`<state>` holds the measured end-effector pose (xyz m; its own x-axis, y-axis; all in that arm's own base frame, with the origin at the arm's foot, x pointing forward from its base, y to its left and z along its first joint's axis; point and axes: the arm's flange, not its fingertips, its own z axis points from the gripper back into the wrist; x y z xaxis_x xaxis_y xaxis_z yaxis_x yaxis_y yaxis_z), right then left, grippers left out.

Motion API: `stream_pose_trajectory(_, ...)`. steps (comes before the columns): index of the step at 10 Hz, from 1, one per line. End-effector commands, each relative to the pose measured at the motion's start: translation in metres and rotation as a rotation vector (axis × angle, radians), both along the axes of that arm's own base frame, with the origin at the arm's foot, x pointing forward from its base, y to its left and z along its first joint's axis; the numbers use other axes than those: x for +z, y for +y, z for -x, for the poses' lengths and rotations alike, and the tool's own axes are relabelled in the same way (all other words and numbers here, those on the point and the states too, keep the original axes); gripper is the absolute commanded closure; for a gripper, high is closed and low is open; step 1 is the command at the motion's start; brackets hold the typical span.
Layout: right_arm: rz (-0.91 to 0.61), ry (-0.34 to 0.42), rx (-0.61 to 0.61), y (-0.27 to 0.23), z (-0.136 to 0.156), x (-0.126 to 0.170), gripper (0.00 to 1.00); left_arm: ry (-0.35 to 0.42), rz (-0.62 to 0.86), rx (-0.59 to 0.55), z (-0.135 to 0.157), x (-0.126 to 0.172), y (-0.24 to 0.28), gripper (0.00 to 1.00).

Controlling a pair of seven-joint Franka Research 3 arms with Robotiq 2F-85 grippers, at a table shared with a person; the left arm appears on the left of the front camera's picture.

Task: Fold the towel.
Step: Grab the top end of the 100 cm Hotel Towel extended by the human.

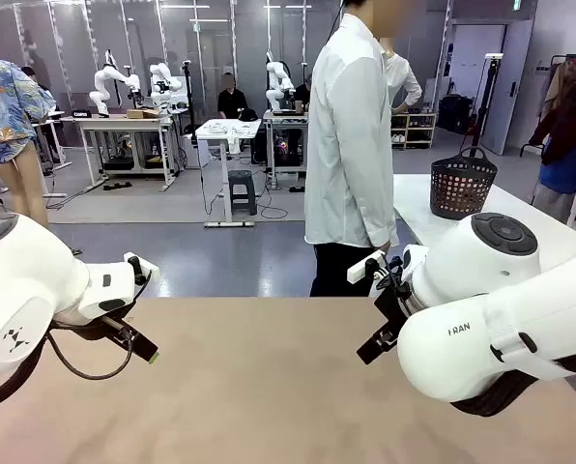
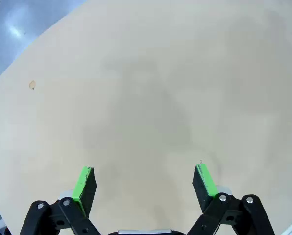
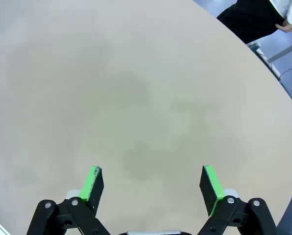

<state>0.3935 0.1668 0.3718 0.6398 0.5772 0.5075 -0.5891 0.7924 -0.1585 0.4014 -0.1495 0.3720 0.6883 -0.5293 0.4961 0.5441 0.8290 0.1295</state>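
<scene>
Front view first: my left arm is coming in from the left and my right arm from the right, both hanging low over the tan table. My left pincer is pointing down and inward, and my right pincer is doing the same from its side, the two well apart. A person in a white shirt and dark trousers is standing at the far edge, roughly in the middle. Behind them to the right, a black basket is sitting on a white table.

Left wrist view: I'm looking down my own fingers at the tan tabletop. The left pincer is standing wide open, with the green pads far apart and gripping nothing. A small brown mark is sitting on the table off to the upper left, and grey floor is peeking past the table's edge in that corner.

Right wrist view: same deal, the right pincer is spread wide open, its pads gripping nothing, just hanging over the tabletop. In the top right corner the person's trousers and one hand are showing beyond the table's edge.

As for where the towel is, I honestly can't tell from any of this.
</scene>
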Motion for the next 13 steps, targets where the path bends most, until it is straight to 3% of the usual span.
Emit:
stream_pose_trajectory(1,0.0,0.0,0.0,0.0,0.0,0.0,0.0,0.0,0.0,0.0,0.0,0.0,0.0,0.0)
stream_pose_trajectory(12,0.001,-0.001,0.002,0.0,0.0,0.0,0.0,0.0,0.0,-0.001,0.0,0.0,0.0,0.0)
stream_pose_trajectory(13,-0.021,0.032,0.057,-0.001,-0.004,0.026,0.0,0.007,-0.015,-0.037,-0.008,0.022,0.0,0.0)
